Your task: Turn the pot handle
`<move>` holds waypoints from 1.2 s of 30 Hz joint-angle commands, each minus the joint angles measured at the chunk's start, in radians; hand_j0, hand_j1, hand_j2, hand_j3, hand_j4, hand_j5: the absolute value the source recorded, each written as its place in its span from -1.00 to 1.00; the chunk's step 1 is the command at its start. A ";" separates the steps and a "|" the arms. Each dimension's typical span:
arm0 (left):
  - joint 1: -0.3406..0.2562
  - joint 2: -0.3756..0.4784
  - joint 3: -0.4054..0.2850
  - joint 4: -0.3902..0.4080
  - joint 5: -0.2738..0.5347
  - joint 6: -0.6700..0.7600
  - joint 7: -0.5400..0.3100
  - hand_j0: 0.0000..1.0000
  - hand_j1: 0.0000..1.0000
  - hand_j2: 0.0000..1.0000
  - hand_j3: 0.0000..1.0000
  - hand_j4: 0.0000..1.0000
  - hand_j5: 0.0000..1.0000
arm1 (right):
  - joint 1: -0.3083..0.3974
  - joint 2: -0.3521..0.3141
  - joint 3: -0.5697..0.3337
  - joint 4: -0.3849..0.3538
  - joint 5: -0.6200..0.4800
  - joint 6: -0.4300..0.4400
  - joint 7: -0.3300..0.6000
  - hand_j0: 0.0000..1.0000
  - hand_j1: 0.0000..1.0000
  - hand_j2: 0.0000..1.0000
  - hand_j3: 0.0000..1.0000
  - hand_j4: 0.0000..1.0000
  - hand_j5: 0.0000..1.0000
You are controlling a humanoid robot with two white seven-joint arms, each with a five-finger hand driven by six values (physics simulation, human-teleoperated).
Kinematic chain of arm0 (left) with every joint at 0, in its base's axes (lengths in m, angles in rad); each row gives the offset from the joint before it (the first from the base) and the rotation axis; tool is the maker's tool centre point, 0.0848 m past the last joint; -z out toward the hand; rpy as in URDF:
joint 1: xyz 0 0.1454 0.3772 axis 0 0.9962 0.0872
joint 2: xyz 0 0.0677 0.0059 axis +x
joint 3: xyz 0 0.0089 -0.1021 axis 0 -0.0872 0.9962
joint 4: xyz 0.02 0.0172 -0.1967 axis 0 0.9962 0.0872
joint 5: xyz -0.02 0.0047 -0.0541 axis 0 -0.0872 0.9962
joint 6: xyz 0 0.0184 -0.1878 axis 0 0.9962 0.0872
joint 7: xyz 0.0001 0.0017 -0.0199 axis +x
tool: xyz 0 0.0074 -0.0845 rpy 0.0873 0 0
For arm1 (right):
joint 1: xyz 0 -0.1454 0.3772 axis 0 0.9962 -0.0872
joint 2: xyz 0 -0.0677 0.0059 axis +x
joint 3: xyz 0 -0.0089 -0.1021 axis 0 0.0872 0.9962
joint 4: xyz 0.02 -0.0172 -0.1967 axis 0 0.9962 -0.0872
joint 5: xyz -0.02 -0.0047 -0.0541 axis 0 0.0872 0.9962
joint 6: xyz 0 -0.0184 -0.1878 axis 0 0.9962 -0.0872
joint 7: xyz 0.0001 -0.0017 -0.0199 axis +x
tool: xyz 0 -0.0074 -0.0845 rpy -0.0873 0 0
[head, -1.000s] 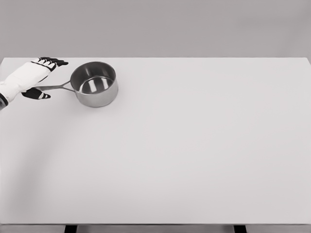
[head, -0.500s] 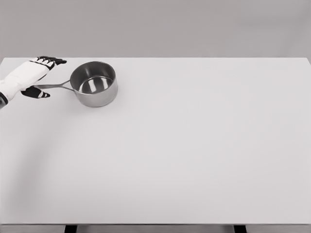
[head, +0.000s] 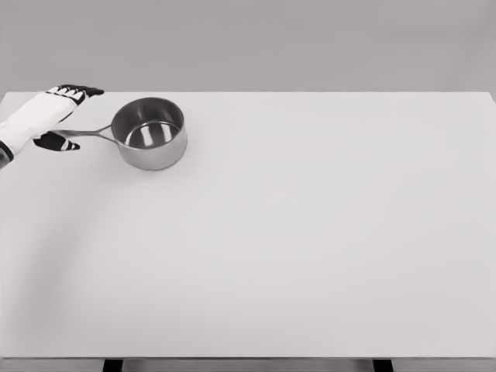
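Note:
A steel saucepan stands at the table's far left, and its thin handle points left. My left hand reaches in from the left edge and straddles the handle's end. Its fingers stretch out flat beyond the handle, on the far side, while the thumb lies on the near side, close against the handle. The fingers are not curled around the handle. The right arm does not show.
The white table fills the view, with its far edge just behind the pot and hand. Its left edge runs close to my left wrist.
My left hand has drifted left and toward the far edge. The handle's end has swung slightly away from me with it, and the pot has shifted a touch left.

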State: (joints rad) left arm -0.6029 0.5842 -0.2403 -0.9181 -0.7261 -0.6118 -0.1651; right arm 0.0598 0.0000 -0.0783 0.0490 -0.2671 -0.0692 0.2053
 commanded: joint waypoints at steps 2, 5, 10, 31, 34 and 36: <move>-0.003 -0.001 0.001 0.013 0.007 0.001 0.002 1.00 1.00 1.00 1.00 1.00 1.00 | 0.000 0.000 0.000 0.000 0.000 0.000 0.000 1.00 1.00 1.00 1.00 1.00 1.00; -0.012 -0.001 0.001 0.028 0.007 0.001 0.002 1.00 1.00 1.00 1.00 1.00 1.00 | 0.000 0.000 0.000 0.000 0.000 0.000 0.000 1.00 1.00 1.00 1.00 1.00 1.00; -0.018 -0.001 0.001 0.044 0.007 0.001 0.002 1.00 1.00 1.00 1.00 1.00 1.00 | 0.000 0.000 0.000 0.000 0.000 0.000 0.000 1.00 1.00 1.00 1.00 1.00 1.00; -0.066 -0.015 0.001 0.127 0.013 0.001 0.002 1.00 1.00 1.00 1.00 1.00 1.00 | 0.000 0.000 0.000 0.000 0.000 0.000 0.000 1.00 1.00 1.00 1.00 1.00 1.00; -0.066 -0.015 0.003 0.123 0.016 0.001 0.002 1.00 1.00 1.00 1.00 1.00 1.00 | 0.000 0.000 0.000 0.000 0.000 0.000 0.000 1.00 1.00 1.00 1.00 1.00 1.00; -0.066 -0.015 0.003 0.120 0.019 0.001 0.002 1.00 1.00 1.00 1.00 1.00 1.00 | 0.000 0.000 0.000 0.000 0.000 0.000 0.000 1.00 1.00 1.00 1.00 1.00 1.00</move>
State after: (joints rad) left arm -0.6688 0.5685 -0.2397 -0.7947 -0.7173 -0.6119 -0.1632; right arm 0.0598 0.0000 -0.0783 0.0490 -0.2671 -0.0690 0.2053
